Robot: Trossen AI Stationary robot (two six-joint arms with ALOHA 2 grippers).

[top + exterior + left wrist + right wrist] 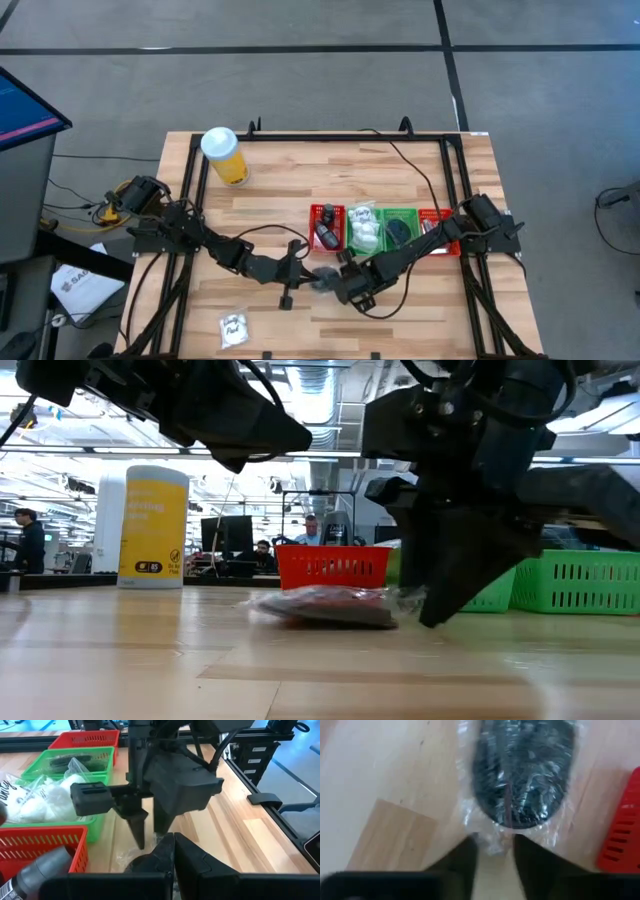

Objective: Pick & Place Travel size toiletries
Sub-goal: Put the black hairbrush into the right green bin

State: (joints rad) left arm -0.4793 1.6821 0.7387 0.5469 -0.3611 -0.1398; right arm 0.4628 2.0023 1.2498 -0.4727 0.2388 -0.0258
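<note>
A clear bag with a black round piece (522, 775) lies flat on the wooden table, near the front of the red tray; it also shows in the low view (325, 605) and the high view (325, 278). My right gripper (494, 852) points down at the bag's clear edge, open, with one finger on either side of that edge. My left gripper (174, 851) is shut and empty, held above the table just left of the bag. A white sachet (234, 325) lies alone near the table's front left. My right gripper comes from above, pointing down, with its fingertips (465, 855) on either side of the bag's crinkled clear edge (492, 840). I cannot tell whether they touch it. The bag lies flat on the table.
A yellow cylinder with a white lid (225, 155) stands at the far left. A row of trays sits right of centre: red (327, 228) with a grey tube, green (385, 230) with white sachets, green with a black piece, and another red (435, 222). People show in the room behind.
</note>
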